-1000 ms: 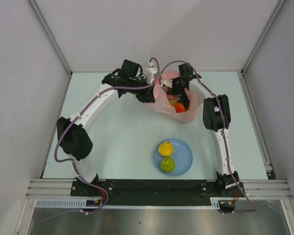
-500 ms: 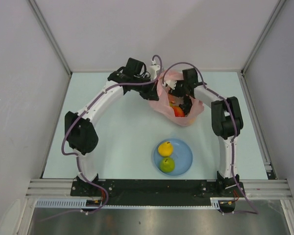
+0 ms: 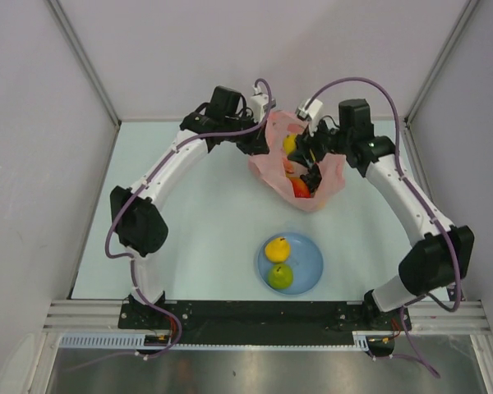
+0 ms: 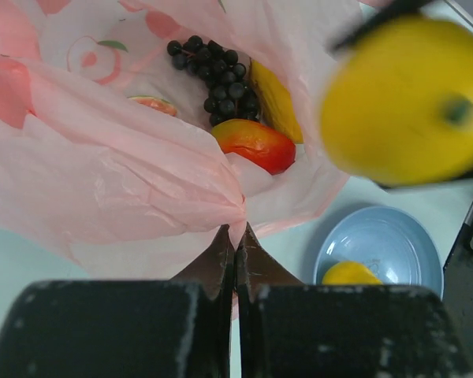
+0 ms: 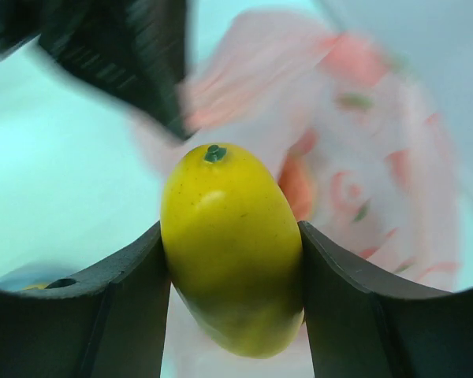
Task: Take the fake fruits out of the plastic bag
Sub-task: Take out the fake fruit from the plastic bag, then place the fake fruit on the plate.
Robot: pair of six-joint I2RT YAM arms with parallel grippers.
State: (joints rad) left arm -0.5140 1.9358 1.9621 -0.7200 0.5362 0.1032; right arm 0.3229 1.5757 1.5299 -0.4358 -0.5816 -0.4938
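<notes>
The right tool (image 5: pixel 229 228) has its two fingers partly closed around a smooth, oval yellow fruit (image 5: pixel 230 252). It squeezes the fruit at its sides, stalk end up, and holds it in the air above the open mouth of the plastic bag (image 4: pixel 102 173) at the far side of the surface (image 3: pixel 189 213). The left tool (image 4: pixel 236 264) is fully closed, pinching a fold of the bag's rim and holding the mouth open. The chief risk, as I judge it, is the fruit itself: it is glossy and rounded, and the fingers touch it only along two narrow strips. A quick swing toward the blue plate (image 3: pixel 311 250) could let it twist or squirt out, so that it falls back into the bag or rolls off across the surface. The plate already carries an orange-yellow fruit (image 3: pixel 277 249) and a green fruit (image 3: pixel 280 277), so a careless drop could knock one of them over the low rim. The thin film could also catch on the right arm when it pulls away and drag the bag, tipping out the grape bunch (image 4: pixel 213 75), the red-orange fruit (image 4: pixel 256 146) and the yellow piece (image 4: pixel 274 98) inside. If the left tool's pinch slips, the mouth would likely collapse over these and the next reach would go in blind.
</notes>
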